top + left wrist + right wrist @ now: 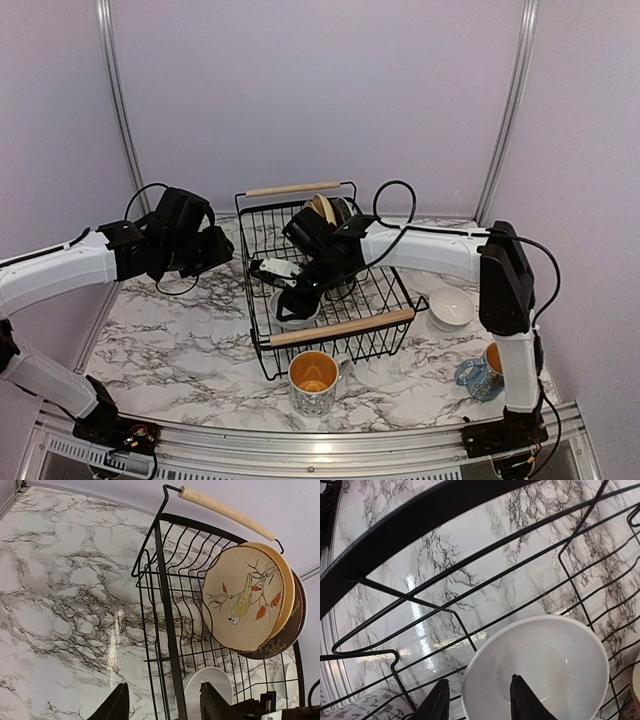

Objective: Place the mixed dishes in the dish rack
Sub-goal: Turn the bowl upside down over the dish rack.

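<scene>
While the left gripper (164, 686) is being held open and empty above the tabletop (180, 350) just left of the dish rack (370, 345), the right gripper (479, 680) is being held open over the rim of a small white bowl (540, 665) in the rack's near left corner, one finger inside it and one outside.

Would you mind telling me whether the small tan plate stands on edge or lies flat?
On edge: the small tan plate stands upright inside the dish rack, its painted face turned sideways.
</scene>
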You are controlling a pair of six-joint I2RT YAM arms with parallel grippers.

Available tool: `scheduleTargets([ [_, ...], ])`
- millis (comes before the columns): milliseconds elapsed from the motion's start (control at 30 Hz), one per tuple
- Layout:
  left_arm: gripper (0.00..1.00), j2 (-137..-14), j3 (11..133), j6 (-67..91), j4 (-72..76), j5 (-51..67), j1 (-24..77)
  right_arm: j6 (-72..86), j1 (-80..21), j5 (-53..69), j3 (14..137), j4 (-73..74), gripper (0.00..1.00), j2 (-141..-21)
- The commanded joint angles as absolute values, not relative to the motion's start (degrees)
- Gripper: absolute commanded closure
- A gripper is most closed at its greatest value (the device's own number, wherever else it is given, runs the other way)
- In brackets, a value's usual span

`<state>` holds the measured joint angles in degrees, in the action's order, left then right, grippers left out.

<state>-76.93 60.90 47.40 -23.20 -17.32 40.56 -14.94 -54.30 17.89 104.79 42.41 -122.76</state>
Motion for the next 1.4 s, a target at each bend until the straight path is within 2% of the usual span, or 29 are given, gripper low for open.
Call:
scheduleTargets([
  [0, 0.50, -75.1, 63.0, 44.9, -25.1, -19.8, 39.5, -19.5, -55.4, 17.3, 104.6, 45.1, 0.60, -121.7],
  [233, 0.50, -71.9, 62.7, 44.6, -27.4, -21.5, 38.8, -19.2, -57.3, 13.0, 105.2, 46.1, 0.61, -124.5],
  [367, 0.50, -71.0, 62.0, 45.0, -27.5, -21.3, 38.8, -17.3, -57.3, 10.4, 106.1, 45.3, 0.74, -125.4],
  [600, 0.50, -70.7, 61.1, 45.9, -27.2, -20.1, 38.8, -16.2, -57.3, 8.3, 108.1, 45.2, 0.76, -127.1],
  [633, 0.50, -70.6, 60.9, 46.0, -27.0, -20.0, 38.8, -16.2, -57.3, 7.9, 108.4, 45.1, 0.79, -127.4],
  [767, 0.49, -70.0, 60.1, 46.3, -26.8, -20.1, 38.8, -16.1, -57.2, 7.9, 109.3, 44.9, 1.00, -126.9],
  [833, 0.50, -69.9, 60.0, 46.2, -26.7, -20.0, 38.8, -15.8, -56.9, 8.6, 110.3, 44.8, 1.00, -126.0],
  [933, 0.50, -70.0, 60.0, 45.9, -26.5, -20.0, 38.8, -13.4, -55.3, 13.3, 111.5, 43.9, 1.00, -124.3],
  [1067, 0.50, -70.0, 60.0, 45.7, -26.2, -20.1, 38.7, -6.4, -50.3, 28.0, 110.5, 39.5, 1.00, -121.8],
  [1367, 0.50, -70.6, 61.6, 46.4, -28.1, -21.4, 38.8, 5.1, -45.2, 51.3, 110.0, 32.8, 1.00, -125.0],
])
